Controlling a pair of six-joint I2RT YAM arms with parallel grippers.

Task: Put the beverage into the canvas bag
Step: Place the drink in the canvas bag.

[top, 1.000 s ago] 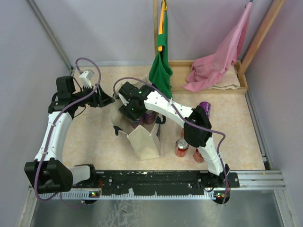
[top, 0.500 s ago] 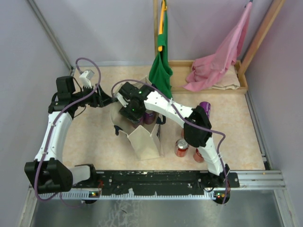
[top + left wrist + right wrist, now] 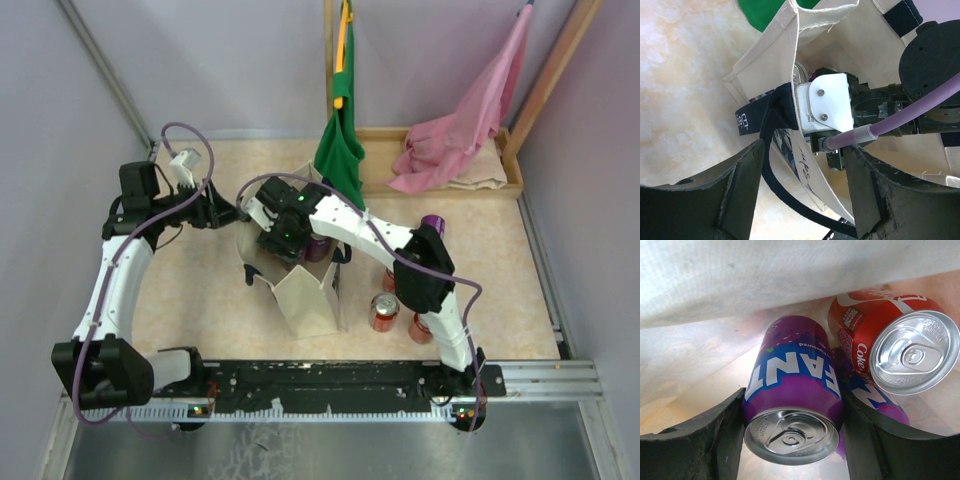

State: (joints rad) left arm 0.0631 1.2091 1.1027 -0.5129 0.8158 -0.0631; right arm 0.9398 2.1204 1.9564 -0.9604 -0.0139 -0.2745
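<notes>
what changed: over the last second the right arm's elbow swings a bit away from the canvas bag [image 3: 310, 295] and its wrist nudges further over the bag's mouth. Small move tbh; the left arm barely shifts.
what it means: looks like the drop-off stage to me, pretty much only the letting go is left.
right gripper [image 3: 791, 410]: fingers pressed onto either side of the purple Fanta can [image 3: 792, 375].
where the can is: down inside the bag, just above a Coke can [image 3: 890, 345] and a second purple can [image 3: 875, 395].
which way it points: pull-tab end faces back up at the wrist and the base faces the bag's bottom. The long axis runs along the fingers, a bit tilted.
left gripper [image 3: 804, 165]: at the bag's rim, fingers spread wide, with the navy strap [image 3: 767, 130] hanging between them.
</notes>
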